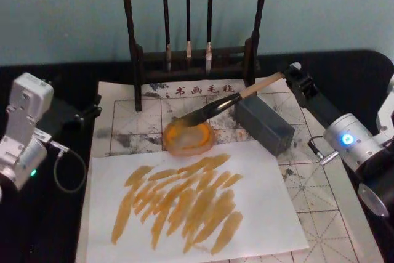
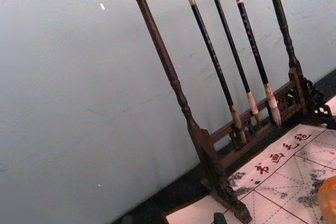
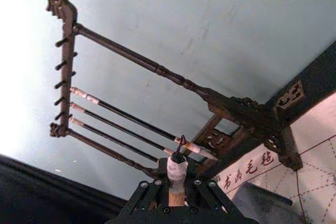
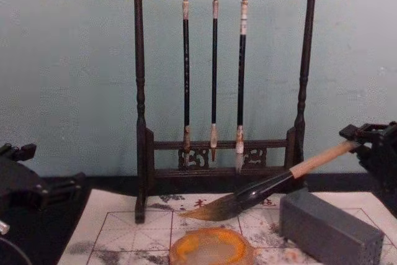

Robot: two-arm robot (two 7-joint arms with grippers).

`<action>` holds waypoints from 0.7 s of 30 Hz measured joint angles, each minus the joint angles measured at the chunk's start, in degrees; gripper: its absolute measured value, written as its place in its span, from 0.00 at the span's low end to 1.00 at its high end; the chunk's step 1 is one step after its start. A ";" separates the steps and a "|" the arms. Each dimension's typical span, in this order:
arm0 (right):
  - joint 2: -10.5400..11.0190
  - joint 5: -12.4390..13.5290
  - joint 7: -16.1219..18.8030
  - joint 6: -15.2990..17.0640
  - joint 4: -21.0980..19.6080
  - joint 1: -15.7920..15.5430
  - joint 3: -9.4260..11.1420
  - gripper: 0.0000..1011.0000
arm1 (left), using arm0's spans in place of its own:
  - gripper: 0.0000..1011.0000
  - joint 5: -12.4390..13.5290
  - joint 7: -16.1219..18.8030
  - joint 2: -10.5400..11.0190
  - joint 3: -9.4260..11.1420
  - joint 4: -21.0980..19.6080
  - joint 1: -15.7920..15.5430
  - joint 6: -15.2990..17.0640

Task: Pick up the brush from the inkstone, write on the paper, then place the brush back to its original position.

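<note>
Your brush [image 1: 215, 108] is off the table, slanting down from far right to near left. Its pale handle end sits in the right gripper [image 1: 290, 79], and its dark tuft hangs over the far edge of the inkstone [image 1: 170, 143], an orange-rimmed round dish. From the chest view the tuft tip looks just clear of that rim, though you cannot tell for certain that it is not touching.

In the right wrist view you see the claw [image 3: 177, 190] clenched on the very end of the handle, with the cord loop poking out past it.

The handle passes over the far end of a grey block [image 1: 265, 124] that lies just right of the inkstone. Whether it rests on the block is not clear.

The inkstone and the block both stand on the paper [image 1: 132, 118], the red-gridded sheet with grey smudges and red characters along its far edge. A plain white sheet [image 1: 271, 214] lies over the near part of it and carries a fan of amber strokes [image 1: 184, 201]. Its far edge reaches the inkstone.

Behind the paper stands the dark wooden rack [image 4: 139, 91] with three thin brushes [image 4: 214, 79] hanging from its top bar.

Your left gripper [image 1: 91, 110] hovers at the paper's left edge, well apart from the brush. It is released.
</note>
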 joint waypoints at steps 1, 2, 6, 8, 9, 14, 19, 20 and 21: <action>0.21 0.07 0.09 -0.03 -0.22 -0.10 -0.08 0.19 | 0.99 0.00 0.00 0.00 0.00 0.00 0.00 0.00; 0.60 0.18 0.36 -0.07 -0.58 -0.24 -0.24 0.19 | 0.99 0.00 0.00 0.00 0.00 0.00 0.00 0.00; 1.61 0.38 1.02 -0.13 -1.37 -0.53 -0.68 0.19 | 0.99 0.00 0.00 0.00 0.00 0.00 0.00 0.00; 1.95 0.44 1.27 -0.14 -1.61 -0.61 -0.85 0.19 | 0.99 0.00 0.00 0.00 0.00 0.00 0.00 0.00; 2.17 0.47 1.40 -0.15 -1.74 -0.64 -0.97 0.19 | 0.99 0.00 0.00 0.00 0.00 0.00 0.00 0.00; 3.46 0.53 2.36 -0.17 -2.25 -0.65 -1.71 0.19 | 0.99 0.00 0.00 0.00 0.00 0.00 0.00 0.00; 4.69 0.87 3.83 0.39 -2.33 -0.17 -2.54 0.19 | 0.99 0.00 0.00 0.00 0.00 0.00 0.00 0.00; 4.88 0.94 4.08 0.52 -2.33 -0.09 -2.66 0.19 | 0.99 0.00 0.00 0.00 0.00 0.00 0.00 0.00; 5.06 1.01 4.35 0.67 -2.33 -0.01 -2.80 0.19 | 0.99 0.00 0.00 0.00 0.00 0.00 0.00 0.00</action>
